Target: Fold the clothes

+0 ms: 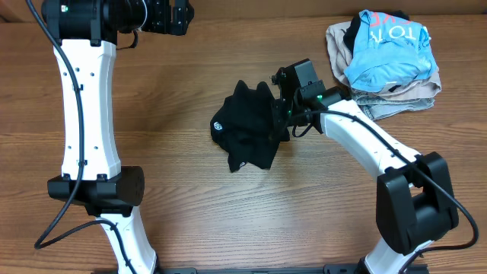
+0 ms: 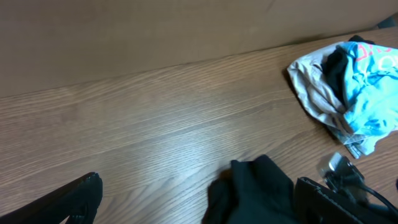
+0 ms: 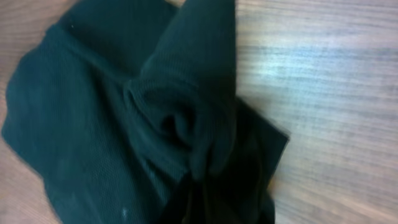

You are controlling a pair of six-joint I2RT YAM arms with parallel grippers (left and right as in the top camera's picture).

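Note:
The black garment lies crumpled in a heap at the table's middle, its small round white logo facing up at the left. My right gripper is at the heap's right edge, shut on a bunch of the fabric. In the right wrist view the garment fills the left and middle of the frame, gathered into a twisted peak at the jaws, and the fingers are hidden under it. My left gripper hangs open and empty at the far left, well away from the garment. Both of its fingers show.
A pile of beige folded garments with a light blue shirt with white lettering on top sits at the back right. It also shows in the left wrist view. The left arm's white column stands at the left.

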